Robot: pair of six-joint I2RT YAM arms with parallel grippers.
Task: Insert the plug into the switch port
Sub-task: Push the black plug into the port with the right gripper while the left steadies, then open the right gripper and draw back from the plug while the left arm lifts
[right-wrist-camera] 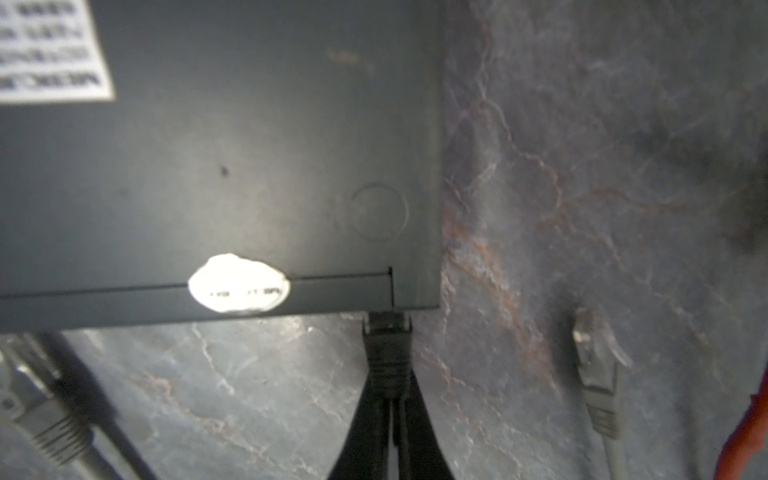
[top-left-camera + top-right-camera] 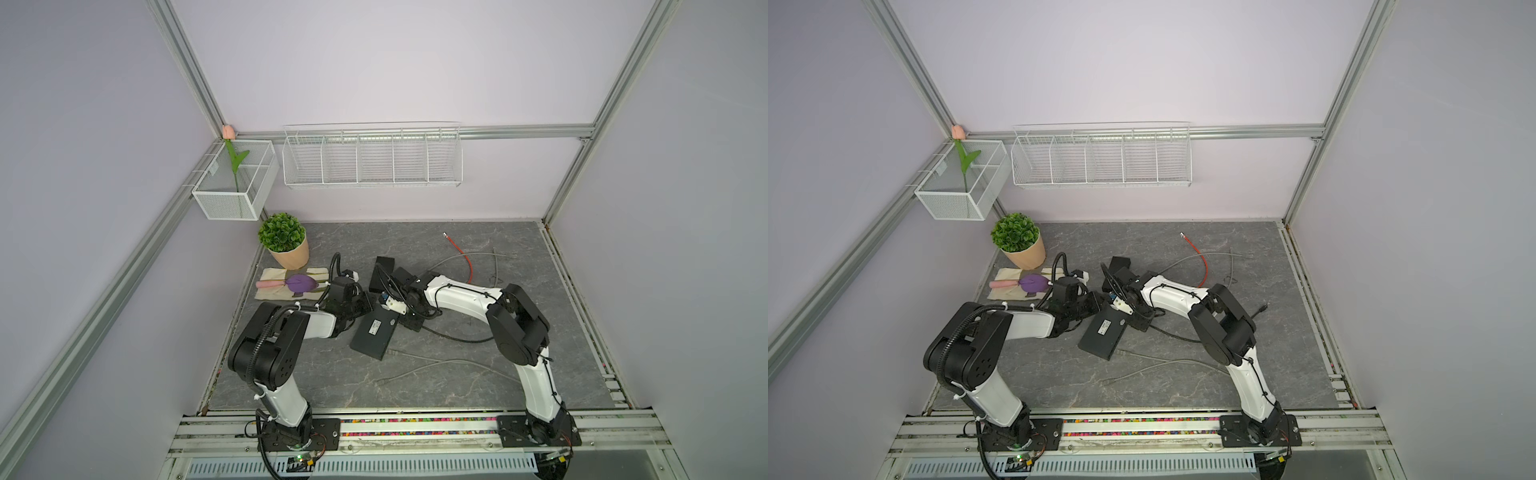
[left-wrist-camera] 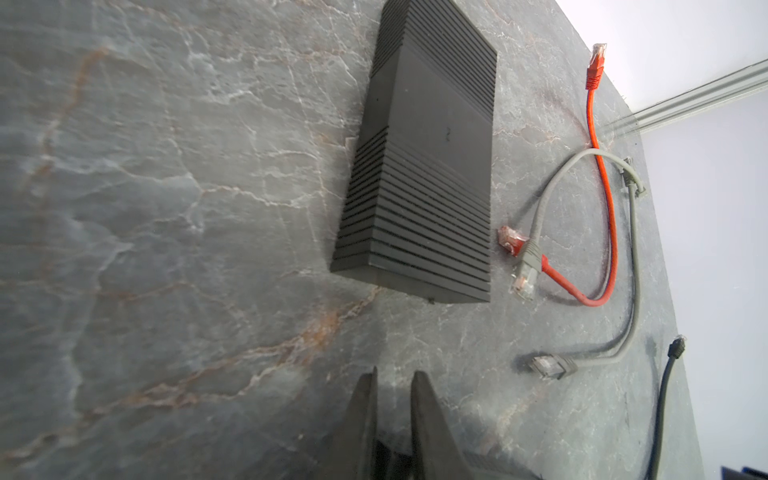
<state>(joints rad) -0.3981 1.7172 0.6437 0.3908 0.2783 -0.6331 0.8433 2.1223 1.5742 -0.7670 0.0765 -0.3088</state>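
Potted plant [image 2: 283, 239] near cloth [image 2: 269, 276]; tulip [image 2: 228, 132] in mesh basket [image 2: 224, 205]

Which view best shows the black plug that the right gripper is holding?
The right wrist view: the black plug sits pinched in the right gripper at the switch edge. Both top views hide it under the right arm; the left wrist view misses it.

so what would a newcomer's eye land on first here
Probably the left arm and right arm bending in over the black switch in the middle of the grey marbled table. Up close, the right fingers are shut on a black plug right at the switch's edge. A bright red cable lies loose toward the back right.
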